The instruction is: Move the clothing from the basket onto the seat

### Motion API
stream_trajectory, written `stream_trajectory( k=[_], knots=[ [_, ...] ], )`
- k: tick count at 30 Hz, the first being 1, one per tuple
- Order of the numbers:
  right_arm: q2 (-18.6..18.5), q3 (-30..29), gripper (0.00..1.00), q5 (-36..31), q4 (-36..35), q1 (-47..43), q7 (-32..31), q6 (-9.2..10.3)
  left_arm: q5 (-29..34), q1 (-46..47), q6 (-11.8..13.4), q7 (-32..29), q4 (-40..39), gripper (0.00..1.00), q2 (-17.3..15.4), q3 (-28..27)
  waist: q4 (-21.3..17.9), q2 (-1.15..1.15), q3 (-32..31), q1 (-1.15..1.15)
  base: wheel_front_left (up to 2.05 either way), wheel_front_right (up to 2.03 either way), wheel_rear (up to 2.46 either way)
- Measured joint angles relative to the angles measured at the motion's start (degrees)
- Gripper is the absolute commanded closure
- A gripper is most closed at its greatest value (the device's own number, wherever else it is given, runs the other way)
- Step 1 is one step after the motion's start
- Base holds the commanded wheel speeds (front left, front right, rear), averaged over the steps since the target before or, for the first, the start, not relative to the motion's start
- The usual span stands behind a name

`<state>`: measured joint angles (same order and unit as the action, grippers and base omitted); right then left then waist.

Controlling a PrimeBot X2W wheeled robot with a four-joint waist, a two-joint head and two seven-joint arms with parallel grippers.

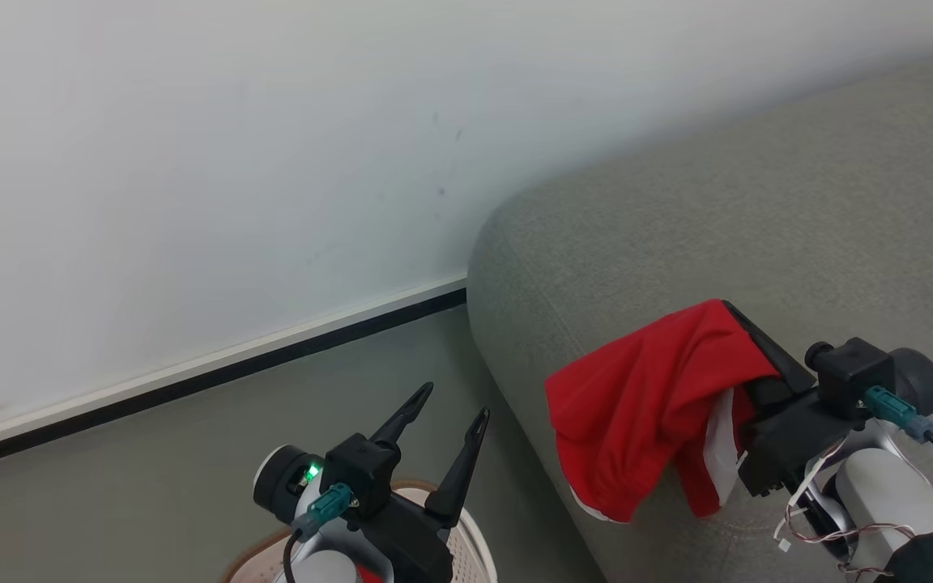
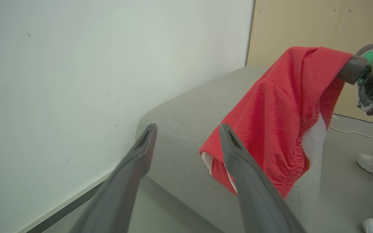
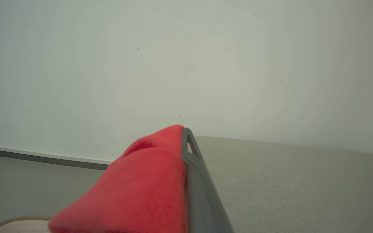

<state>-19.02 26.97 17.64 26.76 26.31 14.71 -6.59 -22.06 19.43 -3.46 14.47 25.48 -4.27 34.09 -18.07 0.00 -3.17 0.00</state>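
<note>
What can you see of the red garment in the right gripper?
The red garment is soft, knit-looking fabric with a white panel and white trim at its lower edge. It hangs bunched from the shut right gripper, over the front edge of the grey sofa. Whether it touches the sofa is unclear.

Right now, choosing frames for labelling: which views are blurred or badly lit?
Head view: evenly lit, garment crisp. Left wrist view: left gripper blurs toward the bottom edge. Right wrist view: garment fuzzy close to the lens.

The clothing [image 1: 636, 405] hangs above the seat [image 1: 758, 227], right of the basket [image 1: 470, 546].
</note>
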Motion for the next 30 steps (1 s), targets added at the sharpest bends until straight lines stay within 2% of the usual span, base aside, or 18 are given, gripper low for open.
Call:
stream_trajectory(
  k=[7, 12, 18, 25, 30],
  knots=[
    [-1.4, -1.1, 1.00, 0.1, -2.2, 0.0, 0.0, 0.03, 0.0, 0.0, 0.0, 0.0, 0.1, 0.00, 0.5, 0.9, -4.4, 0.00, 1.3, 0.00, 0.00, 0.00, 0.00],
    [-2.4, -2.5, 1.00, 0.6, -3.2, 0.1, 0.0, 0.60, 0.2, 0.1, -0.1, 0.0, 0.5, 0.00, 0.9, 2.0, -5.6, 0.00, 2.9, 0.00, 0.00, 0.00, 0.00],
    [-3.1, -4.0, 1.00, 1.6, -3.3, 3.8, -1.2, 0.54, 0.5, 0.2, -0.1, 0.0, 0.4, 0.00, 1.0, 3.3, -5.2, 0.00, 4.6, 0.00, 0.00, 0.00, 0.00],
    [-5.5, -6.4, 1.00, 2.3, -2.1, 13.5, -3.6, 0.48, 1.7, 1.2, -0.1, 0.0, -1.3, 0.00, 1.0, 3.9, -3.5, 0.00, 8.2, 0.00, 0.00, 0.00, 0.00],
    [-6.4, -8.9, 1.00, 4.8, 1.7, 21.4, -5.6, 0.14, 2.5, 2.5, 0.0, 0.0, -2.7, 0.00, 0.3, 4.0, -1.8, 0.00, 11.6, 0.01, 0.00, 0.00, 0.00]
  ],
)
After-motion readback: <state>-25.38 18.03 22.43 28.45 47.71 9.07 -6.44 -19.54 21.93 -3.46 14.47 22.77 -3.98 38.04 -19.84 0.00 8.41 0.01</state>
